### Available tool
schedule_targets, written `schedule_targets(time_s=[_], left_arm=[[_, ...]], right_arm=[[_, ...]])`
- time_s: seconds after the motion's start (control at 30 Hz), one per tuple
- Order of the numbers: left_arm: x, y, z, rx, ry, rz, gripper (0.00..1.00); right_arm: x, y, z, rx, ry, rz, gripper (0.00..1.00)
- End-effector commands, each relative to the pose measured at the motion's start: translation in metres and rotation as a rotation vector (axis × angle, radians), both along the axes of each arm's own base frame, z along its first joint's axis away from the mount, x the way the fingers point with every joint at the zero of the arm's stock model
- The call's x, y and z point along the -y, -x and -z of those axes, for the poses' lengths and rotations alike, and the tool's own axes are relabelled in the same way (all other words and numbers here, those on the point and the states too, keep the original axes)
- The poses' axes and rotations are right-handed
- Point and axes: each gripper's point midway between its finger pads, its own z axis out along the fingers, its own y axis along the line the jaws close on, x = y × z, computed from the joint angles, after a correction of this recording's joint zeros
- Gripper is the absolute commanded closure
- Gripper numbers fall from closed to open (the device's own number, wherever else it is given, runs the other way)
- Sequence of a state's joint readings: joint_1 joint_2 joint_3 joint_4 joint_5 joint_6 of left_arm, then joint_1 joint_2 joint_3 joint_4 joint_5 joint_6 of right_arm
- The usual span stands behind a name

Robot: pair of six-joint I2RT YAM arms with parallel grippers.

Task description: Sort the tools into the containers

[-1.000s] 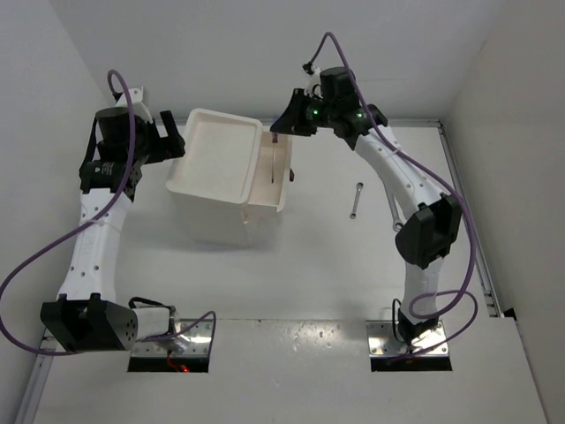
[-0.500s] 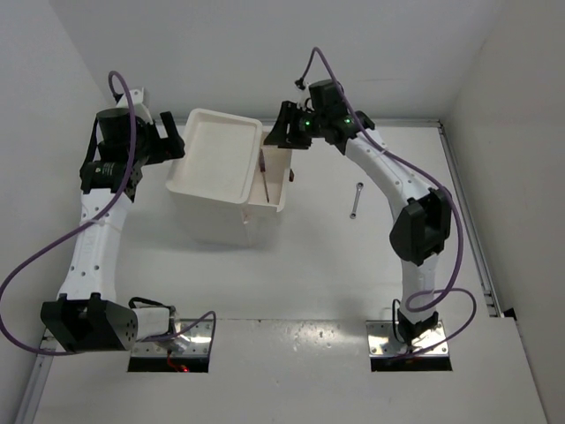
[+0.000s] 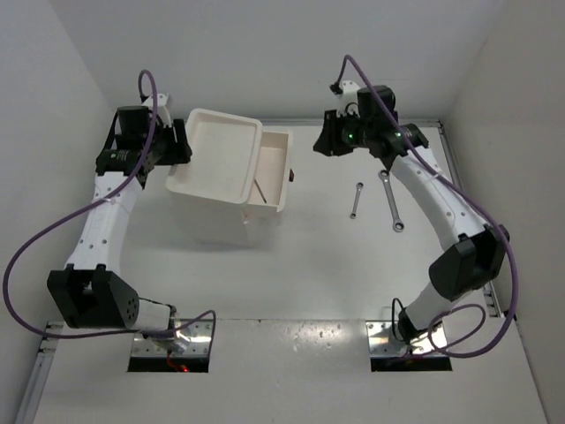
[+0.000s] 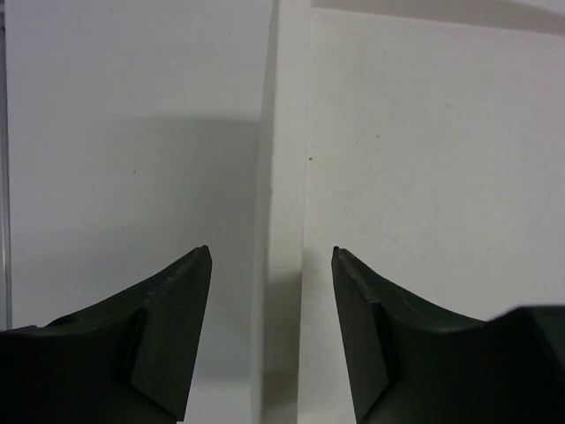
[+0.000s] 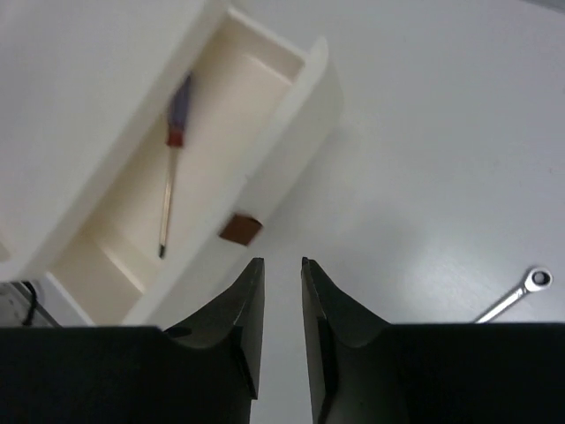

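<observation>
The white drawer unit (image 3: 216, 155) stands left of centre with one drawer (image 3: 275, 163) pulled out to the right. In that drawer lies a slim blue-handled screwdriver (image 3: 259, 188) (image 5: 173, 150), beside the brown knob (image 5: 240, 229). Two silver wrenches (image 3: 355, 200) (image 3: 393, 201) lie on the table to the right. My right gripper (image 3: 322, 146) (image 5: 281, 261) hovers right of the drawer with a narrow gap between its jaws and nothing in them. My left gripper (image 3: 181, 152) (image 4: 272, 256) is open, its fingers straddling the unit's left rim (image 4: 284, 177) without touching it.
White walls close in on the left, the back and the right. A metal rail (image 3: 468, 212) runs along the table's right side. One wrench's ring end (image 5: 534, 279) shows at the right edge of the right wrist view.
The right gripper let the screwdriver go into the drawer and drew back to the right, uncovering the second wrench. The left gripper moved down to the unit's rim and narrowed.
</observation>
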State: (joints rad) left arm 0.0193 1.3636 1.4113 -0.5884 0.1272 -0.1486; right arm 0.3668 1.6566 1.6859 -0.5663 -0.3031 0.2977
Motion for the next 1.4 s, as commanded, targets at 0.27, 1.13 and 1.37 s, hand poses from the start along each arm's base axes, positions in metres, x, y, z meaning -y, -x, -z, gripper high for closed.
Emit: schedule_targets(time_s=[0.27,1.13,1.37], left_arm=[[0.001,-0.011,0.005,-0.044,-0.077,-0.001,1.00],[0.056,0.022,0.030,-0.059,-0.006,0.052,1.00],[0.071,0.021,0.040,-0.097,0.054,0.095,1.00]], right_arm=[[-0.017,0.032,0.116,-0.158,0.224,-0.184,0.88],[-0.133,0.009,0.102,0.016,0.158,-0.337,0.92],[-0.143,0.027,0.075,0.032,-0.019,-0.368,0.86]])
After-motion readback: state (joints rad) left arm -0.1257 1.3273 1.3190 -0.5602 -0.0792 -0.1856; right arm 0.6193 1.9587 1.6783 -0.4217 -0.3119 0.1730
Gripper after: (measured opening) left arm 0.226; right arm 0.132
